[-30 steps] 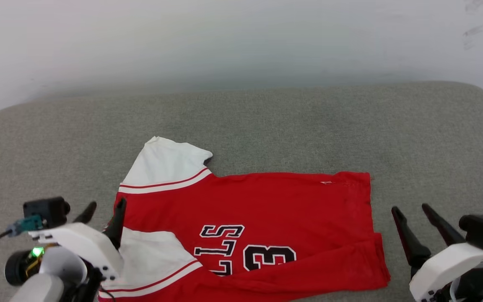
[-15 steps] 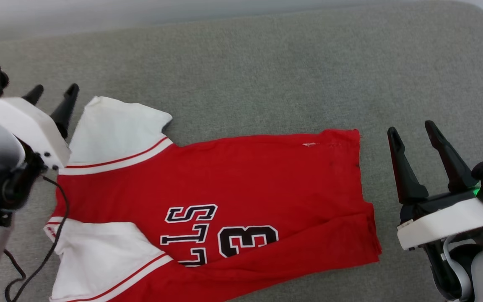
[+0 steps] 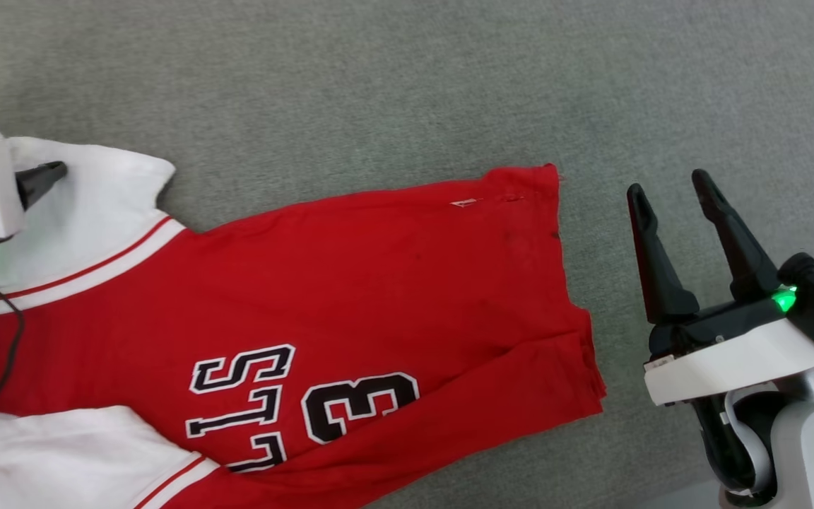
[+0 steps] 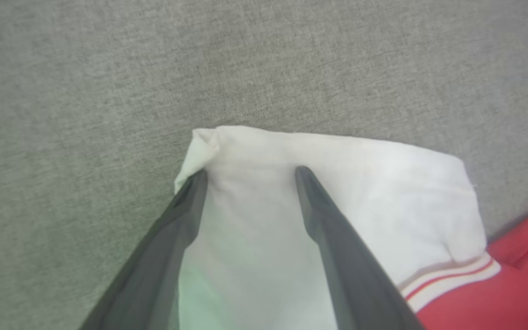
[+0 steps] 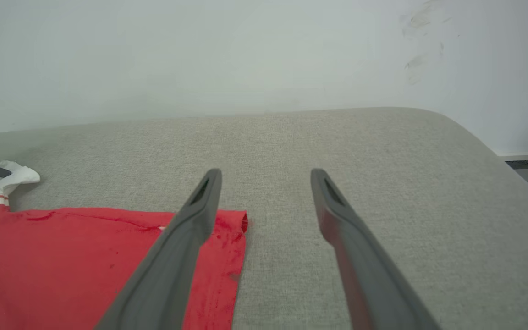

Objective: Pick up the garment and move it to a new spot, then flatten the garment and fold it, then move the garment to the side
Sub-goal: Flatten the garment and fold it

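The garment (image 3: 350, 297) lies flat on the grey counter (image 3: 379, 85), with its long axis running left to right across the head view. The shoulders point to the robot's left and the hem (image 3: 562, 233) to its right, the hem end angled a little farther from the robot. The black "3" (image 3: 361, 406) sits on the hem side of the stacked letters (image 3: 241, 403), so the print reads sideways. The far white sleeve (image 4: 337, 183) spreads away from the robot, and the near sleeve (image 3: 61, 459) lies at the lower left. Along the near edge the red cloth is doubled over.

The left claw (image 4: 251, 174) is spread wide above the far sleeve. One fingertip is at the sleeve's curled corner and the other over its middle. It grips nothing, and I cannot tell whether the tips touch the cloth. The right claw (image 3: 668, 182) is also wide open and empty. It is above the bare counter just beside the hem, apart from it, with a pale wall (image 5: 200, 59) beyond.

Half a second ago the left claw's fingers stood just outside the sleeve's outer edge — now they are over the sleeve itself. The right claw has moved a little but is still beside the hem. The shirt's shape and lie are unchanged. The whole head view has shifted — the camera moved, not the shirt.
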You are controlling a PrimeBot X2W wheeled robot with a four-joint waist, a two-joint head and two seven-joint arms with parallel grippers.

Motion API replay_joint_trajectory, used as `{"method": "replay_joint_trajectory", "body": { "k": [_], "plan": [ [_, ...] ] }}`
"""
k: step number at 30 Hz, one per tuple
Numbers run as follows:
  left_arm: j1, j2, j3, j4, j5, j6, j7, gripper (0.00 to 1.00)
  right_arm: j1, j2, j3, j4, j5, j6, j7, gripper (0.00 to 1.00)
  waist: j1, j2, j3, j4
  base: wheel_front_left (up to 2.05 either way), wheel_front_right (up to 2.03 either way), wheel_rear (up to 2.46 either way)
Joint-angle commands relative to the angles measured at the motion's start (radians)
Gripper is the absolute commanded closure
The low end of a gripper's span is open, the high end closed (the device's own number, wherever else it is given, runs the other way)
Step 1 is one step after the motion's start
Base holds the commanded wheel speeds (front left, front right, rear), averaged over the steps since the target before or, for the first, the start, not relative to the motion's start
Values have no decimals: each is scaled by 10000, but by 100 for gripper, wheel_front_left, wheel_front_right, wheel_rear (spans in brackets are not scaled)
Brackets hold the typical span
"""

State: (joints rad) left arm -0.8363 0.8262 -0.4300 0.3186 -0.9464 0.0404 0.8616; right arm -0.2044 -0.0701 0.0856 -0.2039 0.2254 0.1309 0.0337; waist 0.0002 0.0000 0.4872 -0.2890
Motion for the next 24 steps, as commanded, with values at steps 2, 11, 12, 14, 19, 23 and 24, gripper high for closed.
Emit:
{"method": "replay_joint_trajectory", "body": {
  "k": [2,11,12,14,19,23,24],
  "plan": [
    [-19,77,-182,401,-22,186,489,0,-154,70,80,76,114,-3,-104,0,-2,0,278,-304,0,0,0],
    [334,-528,-596,1081,-158,480,993,100,-143,76,92,247,438,-3,79,0,-2,0,284,-323,0,0,0],
    [269,-548,-593,1091,-105,466,882,100,-160,-7,118,281,508,-3,176,0,-2,0,240,-278,0,0,0],
    [76,-600,-559,1084,-34,412,662,100,-244,-137,117,308,697,-3,399,0,-2,0,133,-154,0,0,0],
    [-407,-617,-417,930,163,268,88,100,-536,-531,-16,707,1292,-3,1676,0,-2,0,-165,219,0,0,0],
    [-802,-691,-350,595,286,115,-273,100,-1129,-967,-30,1343,1988,-3,3347,0,-2,0,-241,609,0,0,0],
    [-861,-736,-355,476,315,69,-365,100,-1305,-1076,6,1508,2114,-2,3764,0,-2,0,-234,720,0,0,0]
  ]
}}
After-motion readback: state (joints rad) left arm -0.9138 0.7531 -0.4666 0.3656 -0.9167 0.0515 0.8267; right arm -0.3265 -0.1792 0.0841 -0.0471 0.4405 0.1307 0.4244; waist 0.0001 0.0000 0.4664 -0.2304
